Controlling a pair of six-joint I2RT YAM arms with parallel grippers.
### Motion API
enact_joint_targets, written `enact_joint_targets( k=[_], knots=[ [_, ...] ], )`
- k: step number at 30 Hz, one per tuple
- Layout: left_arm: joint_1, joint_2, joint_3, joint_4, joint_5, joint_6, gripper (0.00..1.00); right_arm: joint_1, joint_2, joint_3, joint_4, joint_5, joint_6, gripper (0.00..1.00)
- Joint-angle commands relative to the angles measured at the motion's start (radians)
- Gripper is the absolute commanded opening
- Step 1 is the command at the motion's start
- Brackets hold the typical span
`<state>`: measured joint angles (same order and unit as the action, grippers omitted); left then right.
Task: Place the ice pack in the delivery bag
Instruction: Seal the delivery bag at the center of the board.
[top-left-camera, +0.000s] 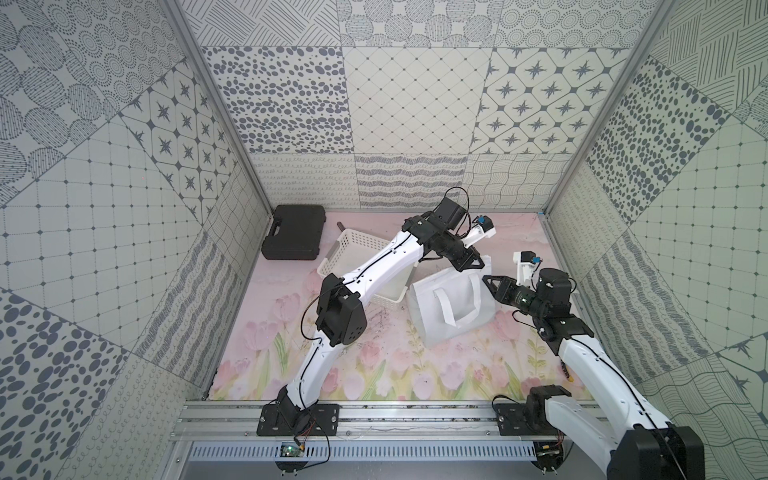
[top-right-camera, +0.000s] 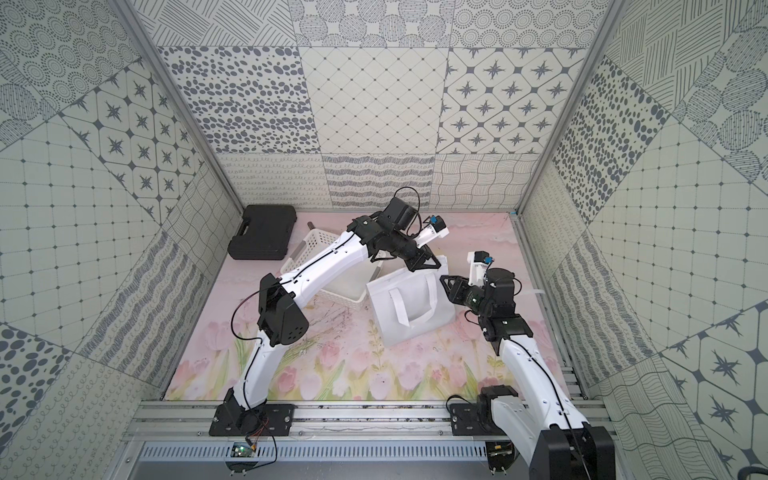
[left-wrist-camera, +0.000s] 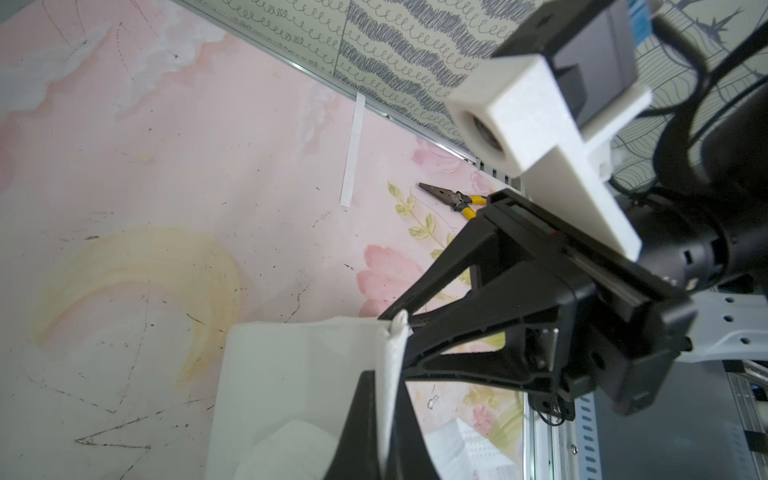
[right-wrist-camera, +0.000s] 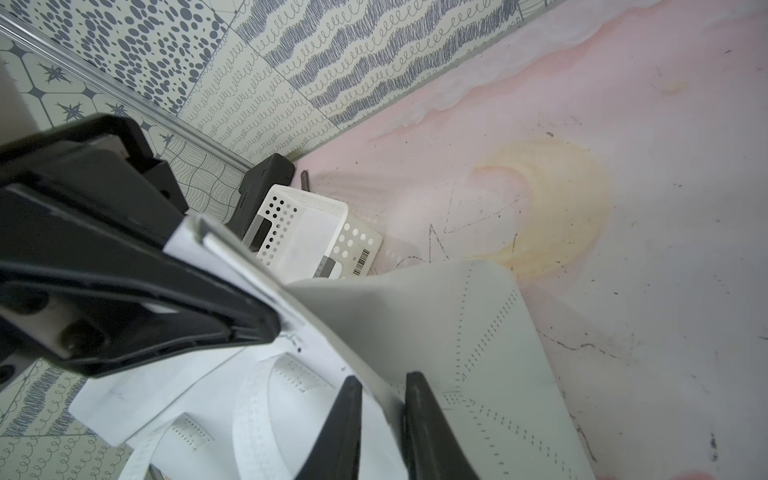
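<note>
On the flowered mat (top-left-camera: 374, 374) before me stood the delivery bag (top-left-camera: 432, 328). My right pincer (top-left-camera: 487, 278) was part open around its right rim, and my left pincer (top-left-camera: 476, 266) was clamped tight on the far rim. Beyond lay the white basket (top-left-camera: 353, 243), then a black case (top-left-camera: 295, 237).

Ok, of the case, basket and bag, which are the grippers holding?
The bag, white with strap handles: the left gripper pinches its rim, and the right gripper is part open around it. Neither is on the perforated basket or the black case.
</note>
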<state>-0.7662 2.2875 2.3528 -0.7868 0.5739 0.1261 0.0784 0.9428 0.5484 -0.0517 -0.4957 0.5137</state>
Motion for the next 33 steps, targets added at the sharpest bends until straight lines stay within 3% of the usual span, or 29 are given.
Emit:
enact_joint_targets(
  k=[1, 4, 6, 7, 8, 10, 14, 21, 22, 23, 24, 29, 33],
  knots=[
    [-0.011, 0.006, 0.007, -0.025, -0.036, -0.008, 0.0, 0.014, -0.014, 0.039, 0.016, -0.004, -0.027, 0.28],
    [-0.012, -0.003, 0.005, -0.023, -0.014, -0.014, 0.0, 0.014, -0.046, 0.047, -0.027, 0.026, -0.05, 0.38],
    [-0.012, -0.012, 0.004, -0.012, -0.007, -0.029, 0.03, 0.014, -0.074, 0.054, -0.061, 0.048, -0.064, 0.52],
    [-0.011, -0.02, 0.004, -0.009, 0.0, -0.036, 0.22, 0.014, -0.093, 0.059, -0.086, 0.059, -0.072, 0.57],
    [-0.01, -0.03, 0.002, -0.008, 0.01, -0.037, 0.35, 0.014, -0.111, 0.067, -0.114, 0.068, -0.086, 0.6],
    [-0.009, -0.056, -0.003, 0.002, 0.007, -0.057, 0.48, 0.014, -0.145, 0.085, -0.171, 0.084, -0.108, 0.65],
    [0.001, -0.146, -0.065, 0.071, -0.006, -0.098, 0.56, 0.014, -0.205, 0.139, -0.285, 0.111, -0.152, 0.67],
    [0.054, -0.399, -0.359, 0.276, -0.14, -0.23, 0.75, 0.065, -0.188, 0.338, -0.468, 0.116, -0.359, 0.69],
    [0.069, -0.439, -0.413, 0.306, -0.133, -0.248, 0.8, 0.086, -0.155, 0.385, -0.498, 0.115, -0.403, 0.69],
    [0.079, -0.472, -0.461, 0.33, -0.131, -0.265, 0.94, 0.107, -0.122, 0.429, -0.526, 0.114, -0.442, 0.69],
    [0.092, -0.513, -0.52, 0.375, -0.134, -0.286, 0.99, 0.137, -0.08, 0.483, -0.558, 0.112, -0.495, 0.69],
    [0.144, -0.679, -0.749, 0.448, -0.181, -0.341, 0.99, 0.276, 0.142, 0.711, -0.709, 0.099, -0.769, 0.72],
    [0.158, -0.804, -0.889, 0.453, -0.279, -0.317, 1.0, 0.302, 0.309, 0.886, -0.847, 0.027, -0.935, 0.71]
  ],
)
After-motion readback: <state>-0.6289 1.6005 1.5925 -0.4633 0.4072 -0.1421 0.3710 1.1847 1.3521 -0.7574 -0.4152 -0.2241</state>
